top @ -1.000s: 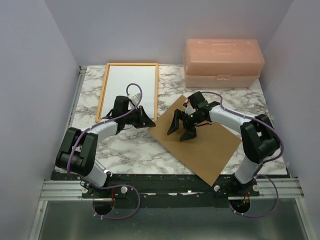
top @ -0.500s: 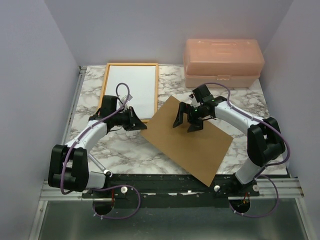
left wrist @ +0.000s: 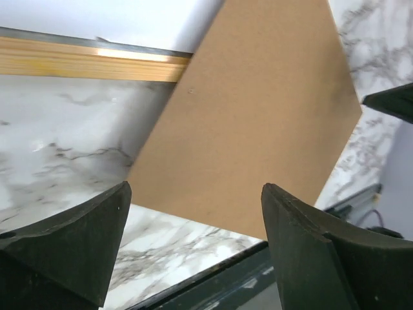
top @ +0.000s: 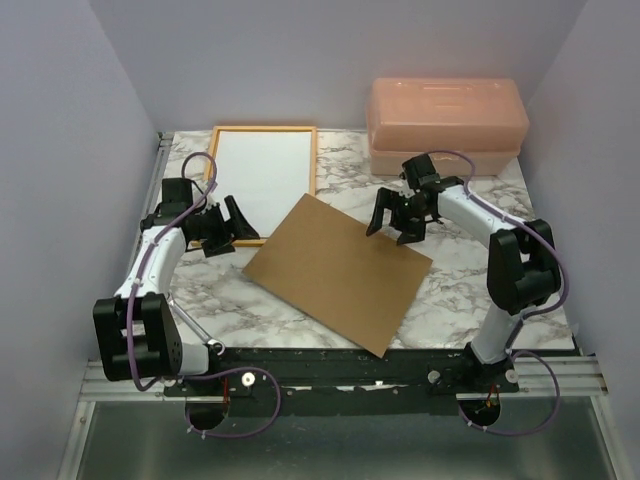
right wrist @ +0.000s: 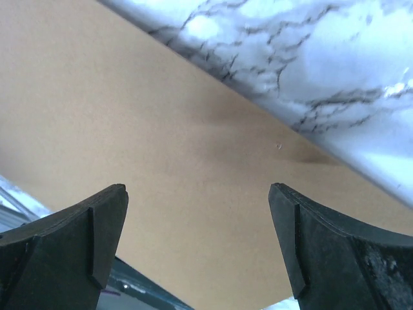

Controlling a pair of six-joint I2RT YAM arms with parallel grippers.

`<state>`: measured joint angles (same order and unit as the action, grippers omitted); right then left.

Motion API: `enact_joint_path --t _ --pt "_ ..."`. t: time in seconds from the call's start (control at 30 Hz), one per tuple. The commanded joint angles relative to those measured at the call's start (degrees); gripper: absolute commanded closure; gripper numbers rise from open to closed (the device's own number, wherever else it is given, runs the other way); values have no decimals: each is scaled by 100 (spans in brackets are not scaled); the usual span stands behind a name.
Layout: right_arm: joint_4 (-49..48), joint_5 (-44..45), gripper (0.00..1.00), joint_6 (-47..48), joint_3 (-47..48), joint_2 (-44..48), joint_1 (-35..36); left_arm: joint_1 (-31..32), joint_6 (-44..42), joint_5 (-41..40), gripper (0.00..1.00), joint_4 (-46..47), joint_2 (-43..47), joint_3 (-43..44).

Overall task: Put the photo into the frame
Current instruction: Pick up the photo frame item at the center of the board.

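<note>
The orange wooden frame [top: 265,128] lies flat at the back left. A white sheet [top: 260,175] fills it, apparently the photo with its white back up; no printed side shows. A brown backing board [top: 340,270] lies aslant mid-table, its far corner over the frame's near right corner. My left gripper [top: 235,238] is open and empty, just left of the board and beside the frame's near end. In the left wrist view the board [left wrist: 258,116] crosses the frame edge [left wrist: 84,64]. My right gripper [top: 392,232] hangs open and empty over the board's right corner [right wrist: 161,161].
A pink translucent plastic box [top: 447,125] stands at the back right. Bare marble table [top: 250,300] shows in front of the left gripper and to the right of the board [top: 470,270]. Walls close in the sides and back.
My left gripper has opened and pulled back to the left. The board has slid left and turned, its corner now over the frame. My right gripper has moved toward the back right.
</note>
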<state>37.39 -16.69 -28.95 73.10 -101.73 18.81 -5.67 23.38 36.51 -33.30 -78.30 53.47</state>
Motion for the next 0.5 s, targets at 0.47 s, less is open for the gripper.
enact_joint_path --t 0.47 --pt "-111 -646 0 594 1374 -1632 -84 1092 2139 -235 20 527 2444 -2601"
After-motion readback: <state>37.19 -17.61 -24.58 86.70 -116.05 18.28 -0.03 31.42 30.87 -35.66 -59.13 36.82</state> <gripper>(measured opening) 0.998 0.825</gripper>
